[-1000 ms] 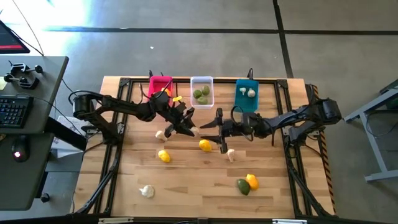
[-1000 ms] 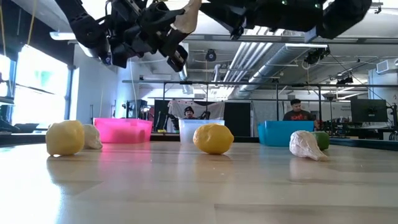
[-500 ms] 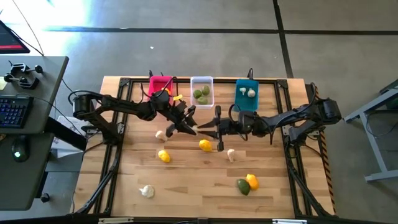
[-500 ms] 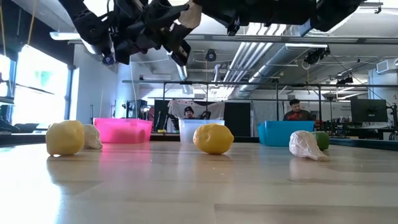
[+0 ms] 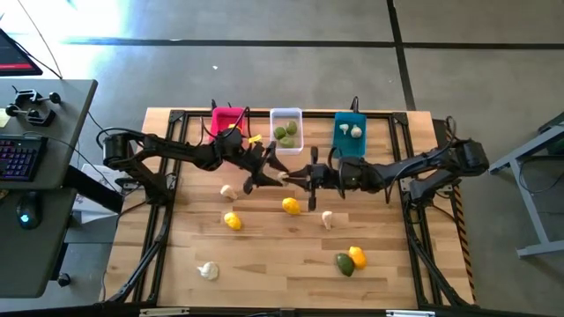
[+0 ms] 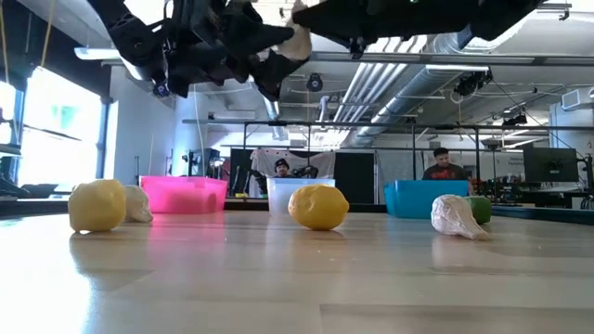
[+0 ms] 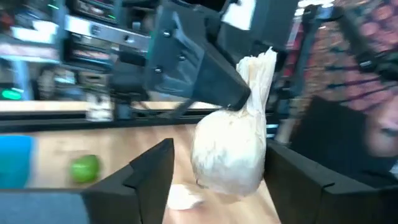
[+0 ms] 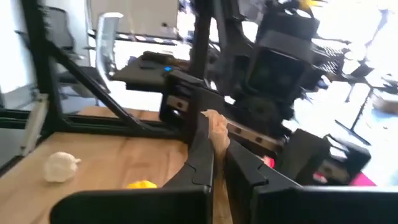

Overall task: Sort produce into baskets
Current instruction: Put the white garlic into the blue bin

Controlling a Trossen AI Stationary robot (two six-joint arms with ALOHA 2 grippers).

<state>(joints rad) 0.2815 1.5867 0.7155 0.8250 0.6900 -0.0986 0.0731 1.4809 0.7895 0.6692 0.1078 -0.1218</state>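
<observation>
Three baskets (image 5: 285, 129) stand in a row at the 12 o'clock edge of the surface (image 5: 282, 269). Below them, at the centre, the left end effector (image 5: 270, 173) and right end effector (image 5: 298, 177) meet around one garlic (image 7: 230, 152). More produce (image 5: 290, 206) lies towards 6 o'clock.

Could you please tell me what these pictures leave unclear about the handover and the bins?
- Pink bin contents: the left arm covers part of it in the high view; its wall hides them in the low view.
- Garlic between the left hand and right hand: too small in the high view.
- Green piece: mostly behind the garlic bulb in the low view.
</observation>
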